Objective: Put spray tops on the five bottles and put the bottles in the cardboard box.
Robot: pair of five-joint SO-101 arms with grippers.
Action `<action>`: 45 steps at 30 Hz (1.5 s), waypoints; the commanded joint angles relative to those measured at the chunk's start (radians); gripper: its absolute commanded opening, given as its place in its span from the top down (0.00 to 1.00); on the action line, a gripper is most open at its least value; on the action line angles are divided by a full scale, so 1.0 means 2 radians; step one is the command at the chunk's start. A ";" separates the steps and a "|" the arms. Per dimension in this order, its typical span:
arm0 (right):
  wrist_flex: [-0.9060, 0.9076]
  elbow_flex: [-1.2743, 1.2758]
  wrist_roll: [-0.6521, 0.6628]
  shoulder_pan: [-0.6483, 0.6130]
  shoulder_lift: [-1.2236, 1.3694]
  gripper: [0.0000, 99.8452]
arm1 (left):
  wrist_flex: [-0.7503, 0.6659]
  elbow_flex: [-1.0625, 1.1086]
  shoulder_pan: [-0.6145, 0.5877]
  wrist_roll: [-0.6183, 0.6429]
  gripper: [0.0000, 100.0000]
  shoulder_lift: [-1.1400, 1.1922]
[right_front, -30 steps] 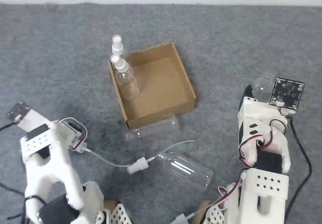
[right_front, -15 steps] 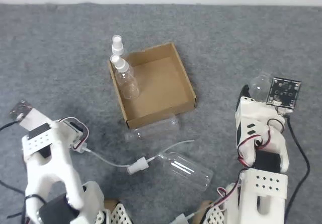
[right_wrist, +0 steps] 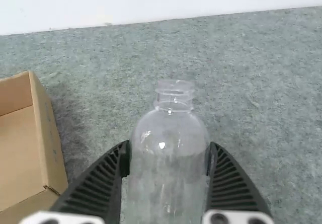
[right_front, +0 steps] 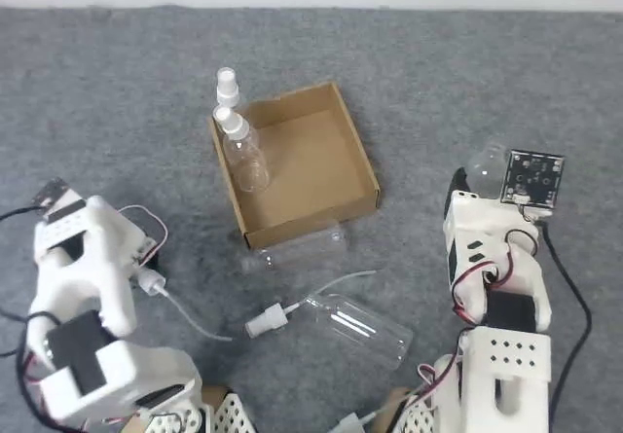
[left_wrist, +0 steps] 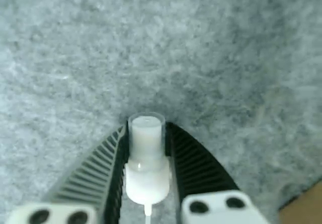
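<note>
My left gripper is shut on a white spray top, held just above the grey carpet; in the high view that spray top trails its thin tube toward the middle. My right gripper is shut on a clear open-necked bottle, whose rounded end pokes out beside the wrist camera. The cardboard box holds two capped bottles at its left wall. One of them stands in the back left corner. A clear bottle lies in front of the box, and an uncapped one lies nearer.
Grey carpet covers the whole work surface, with a white wall along the far edge. In the right wrist view the box corner sits close beside the held bottle. Both arm bases occupy the near corners.
The left arm has swung and drawn the spray top's tube away from the lying bottle. The right arm has shifted a little leftward and away with its bottle.
</note>
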 commanded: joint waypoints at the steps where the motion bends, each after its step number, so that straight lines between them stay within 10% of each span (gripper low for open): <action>1: -0.013 -0.004 0.010 -0.006 -0.012 0.89 | 0.003 -0.011 -0.002 0.005 0.99 0.025; 28: -0.013 0.020 0.074 -0.091 -0.016 0.90 | -0.038 0.070 -0.012 0.032 0.99 -0.156; 45: -0.013 0.021 0.077 -0.089 -0.016 0.90 | 0.124 -0.145 -0.007 0.122 0.99 -0.191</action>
